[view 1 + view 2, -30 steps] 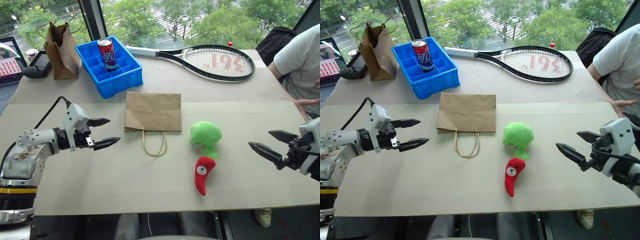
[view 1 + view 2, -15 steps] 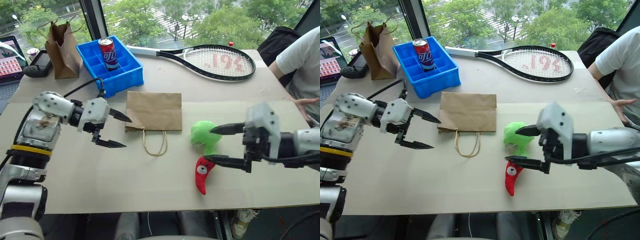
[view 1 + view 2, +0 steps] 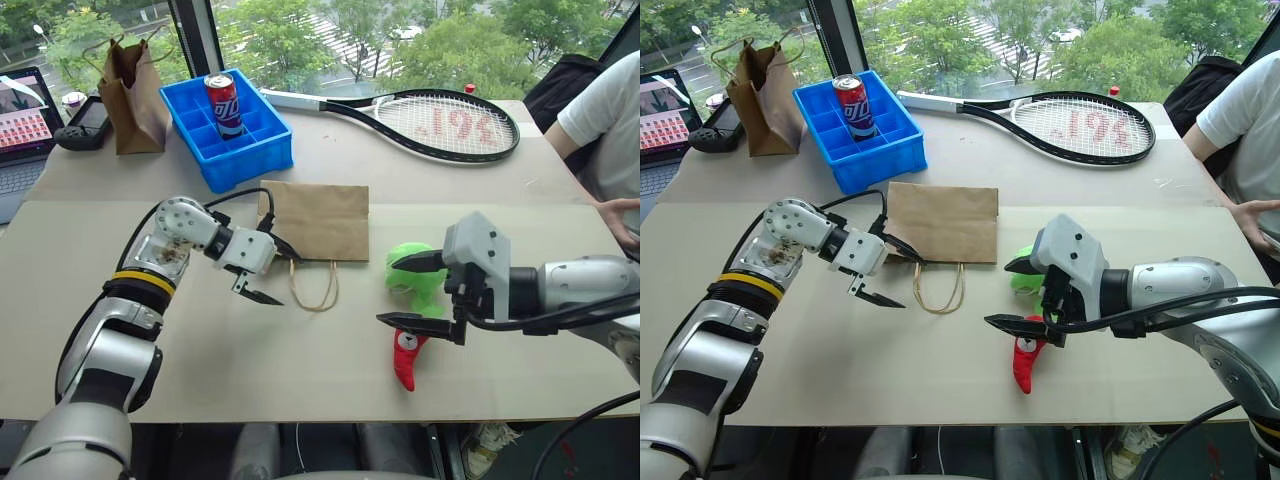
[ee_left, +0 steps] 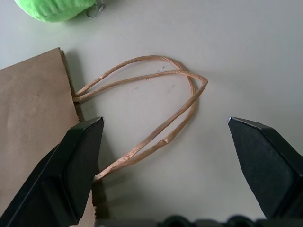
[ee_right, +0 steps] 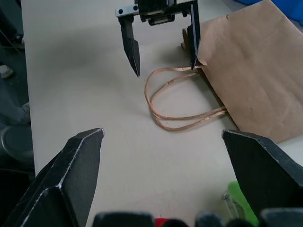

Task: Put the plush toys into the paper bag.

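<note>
My left pincer stands wide at the flat brown kraft paper bag mouth; I should pinch one edge only. My right pincer, wide, straddles the round green plush toy.

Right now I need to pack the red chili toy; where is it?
The red chili toy lies on the table's near right part, just below the green plush toy, under the right gripper.
</note>
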`<state>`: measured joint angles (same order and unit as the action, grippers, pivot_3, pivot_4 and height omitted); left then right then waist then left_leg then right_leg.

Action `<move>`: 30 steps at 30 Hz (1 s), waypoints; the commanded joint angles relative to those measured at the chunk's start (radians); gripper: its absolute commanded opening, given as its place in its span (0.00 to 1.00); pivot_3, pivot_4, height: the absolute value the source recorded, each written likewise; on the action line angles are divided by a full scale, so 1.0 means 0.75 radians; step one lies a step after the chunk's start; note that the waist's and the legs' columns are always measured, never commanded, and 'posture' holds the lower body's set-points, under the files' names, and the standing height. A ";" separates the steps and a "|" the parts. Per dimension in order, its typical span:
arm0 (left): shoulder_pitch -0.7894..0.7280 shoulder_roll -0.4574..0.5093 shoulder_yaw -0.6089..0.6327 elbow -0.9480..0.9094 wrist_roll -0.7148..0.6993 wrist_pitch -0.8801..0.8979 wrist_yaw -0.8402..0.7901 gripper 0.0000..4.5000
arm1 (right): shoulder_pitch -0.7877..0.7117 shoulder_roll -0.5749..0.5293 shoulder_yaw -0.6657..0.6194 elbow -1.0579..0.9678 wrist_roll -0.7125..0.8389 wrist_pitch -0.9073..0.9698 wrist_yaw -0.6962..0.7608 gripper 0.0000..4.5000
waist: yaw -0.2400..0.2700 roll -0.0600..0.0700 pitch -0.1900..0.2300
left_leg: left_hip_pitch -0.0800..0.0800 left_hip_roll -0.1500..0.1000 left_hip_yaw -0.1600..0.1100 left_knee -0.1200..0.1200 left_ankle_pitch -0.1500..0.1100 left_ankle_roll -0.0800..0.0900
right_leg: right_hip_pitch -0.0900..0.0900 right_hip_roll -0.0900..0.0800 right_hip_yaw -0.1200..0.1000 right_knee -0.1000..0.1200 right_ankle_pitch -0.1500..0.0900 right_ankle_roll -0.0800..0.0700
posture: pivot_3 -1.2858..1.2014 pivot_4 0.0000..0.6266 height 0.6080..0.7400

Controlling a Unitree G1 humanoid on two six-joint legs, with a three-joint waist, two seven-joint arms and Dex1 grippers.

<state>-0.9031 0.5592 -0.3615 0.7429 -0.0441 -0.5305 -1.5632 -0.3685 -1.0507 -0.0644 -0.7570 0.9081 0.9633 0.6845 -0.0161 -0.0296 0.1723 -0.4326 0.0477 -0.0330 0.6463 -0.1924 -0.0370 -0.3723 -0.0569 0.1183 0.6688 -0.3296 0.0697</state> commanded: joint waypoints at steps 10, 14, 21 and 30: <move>-0.087 -0.075 0.126 0.053 -0.087 0.147 0.011 0.02 | 0.077 -0.024 -0.102 -0.057 0.021 0.018 -0.042 1.00 | -0.005 0.000 0.000 | 0.001 0.000 -0.002 0.002 0.001 0.001 | 0.000 0.001 -0.001 0.006 0.000 0.000 | 0.52 0.24 1.00; -0.075 -0.076 0.201 -0.082 -0.198 0.410 0.009 0.02 | 0.128 -0.033 -0.114 -0.071 0.024 0.031 -0.053 1.00 | -0.004 0.000 0.000 | 0.001 -0.001 -0.003 0.002 0.002 0.002 | 0.000 0.001 -0.001 0.007 0.000 0.000 | 0.52 0.24 1.00; -0.035 -0.043 0.287 -0.401 -0.306 0.983 0.146 0.02 | 0.204 -0.031 -0.174 -0.085 0.073 0.071 -0.089 1.00 | -0.003 0.000 0.000 | 0.001 -0.001 -0.005 0.004 0.002 0.002 | 0.001 0.001 -0.002 0.010 0.000 0.000 | 0.52 0.24 1.00; -0.025 -0.032 0.362 -0.704 -0.445 1.518 0.335 0.00 | 0.176 0.126 -0.076 -0.086 0.133 0.111 -0.281 0.47 | -0.010 0.000 0.000 | 0.002 0.000 -0.008 0.005 0.004 0.003 | 0.001 0.002 -0.003 0.013 0.000 0.000 | 0.52 0.24 1.00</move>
<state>-0.9153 0.5331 -0.1252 0.2830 -0.3314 0.5314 -1.3466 -0.2010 -0.9933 -0.1543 -0.8012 1.0051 1.0432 0.5273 -0.0236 -0.0298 0.1724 -0.4312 0.0473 -0.0390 0.6498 -0.1893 -0.0347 -0.3717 -0.0550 0.1159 0.6785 -0.3297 0.0697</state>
